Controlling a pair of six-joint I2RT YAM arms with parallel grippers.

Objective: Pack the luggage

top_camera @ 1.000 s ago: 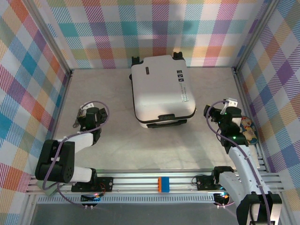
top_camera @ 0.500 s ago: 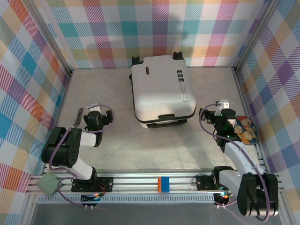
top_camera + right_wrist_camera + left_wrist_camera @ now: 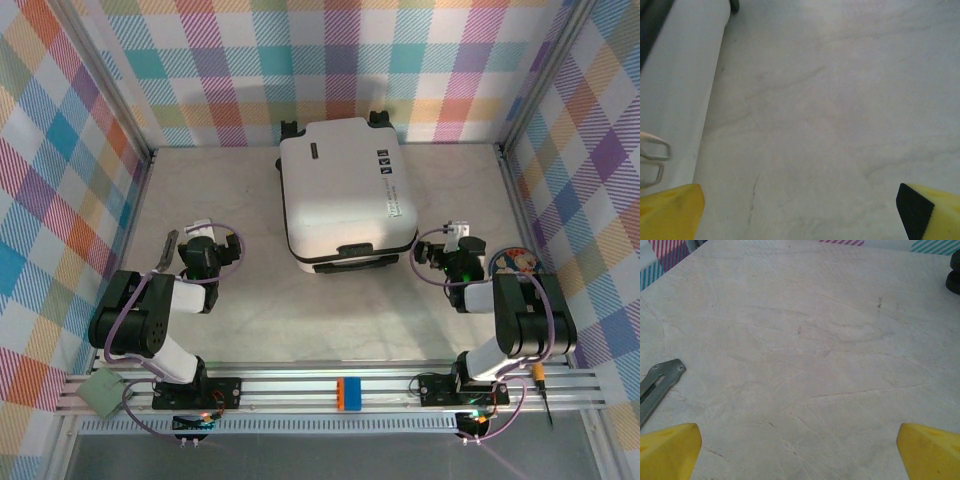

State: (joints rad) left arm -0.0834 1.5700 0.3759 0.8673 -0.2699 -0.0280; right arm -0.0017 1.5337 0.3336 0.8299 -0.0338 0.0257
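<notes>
The luggage [image 3: 345, 195] lies shut and flat at the back middle of the table, white shell up, black wheels toward the back wall and black handle toward me. My left gripper [image 3: 205, 240] hovers above the table to its left, well apart from it. In the left wrist view the left gripper [image 3: 800, 460] is open, yellow fingertips [image 3: 667, 450] wide over bare table. My right gripper [image 3: 452, 248] sits just right of the luggage's near corner. In the right wrist view the right gripper [image 3: 800, 215] is open and empty, with the luggage's white side [image 3: 680, 85] at the left.
A grey metal strip [image 3: 166, 250] lies on the table left of the left gripper, also visible as the strip [image 3: 660, 382] in the left wrist view. A colourful round disc [image 3: 522, 262] lies by the right wall, partly under the right arm. Checked walls close three sides.
Both arms have shifted. The right gripper has slid left, closer to the luggage's near corner. The left gripper has settled slightly right of where it began. Both stayed open.
</notes>
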